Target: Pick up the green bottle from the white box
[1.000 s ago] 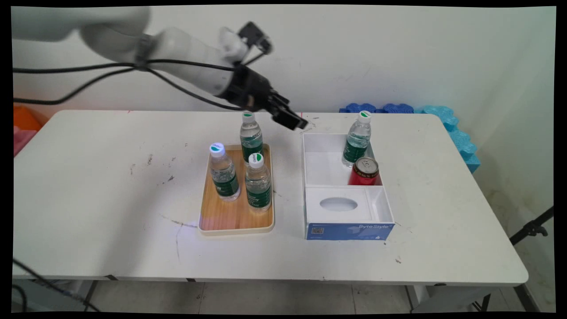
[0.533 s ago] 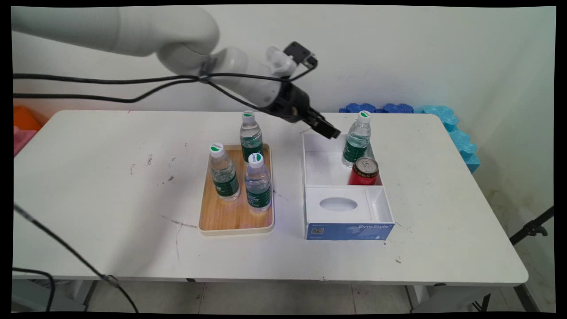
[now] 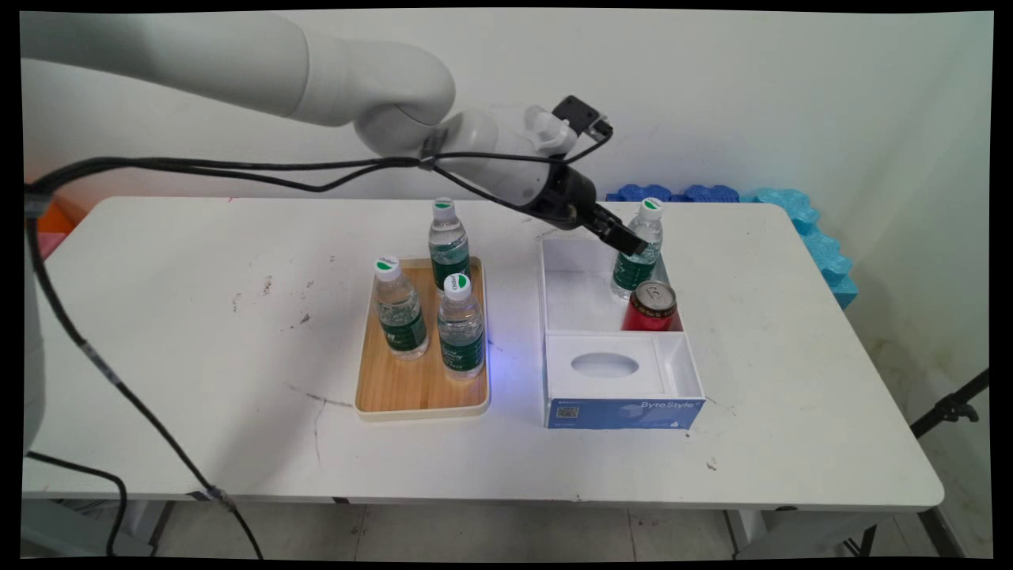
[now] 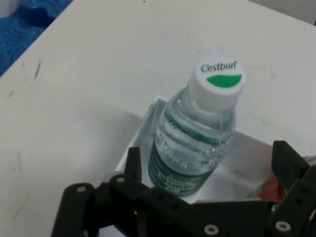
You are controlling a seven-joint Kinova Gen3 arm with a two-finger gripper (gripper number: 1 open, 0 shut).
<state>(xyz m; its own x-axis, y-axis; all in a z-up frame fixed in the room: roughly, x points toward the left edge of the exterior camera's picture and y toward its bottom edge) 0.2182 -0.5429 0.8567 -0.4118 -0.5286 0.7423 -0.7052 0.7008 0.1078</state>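
The gripper [image 4: 205,170] hung open beside a bottle [image 4: 195,138]. The bottle stood in a box [image 3: 554,289] by a can [image 3: 650,305].

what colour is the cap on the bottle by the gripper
White with a green half-circle, on the bottle cap; the hand view shows it best.

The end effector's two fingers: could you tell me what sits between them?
In the hand view, a water bottle with a white-and-green cap stands between the open end effector's fingers, inside the white box.
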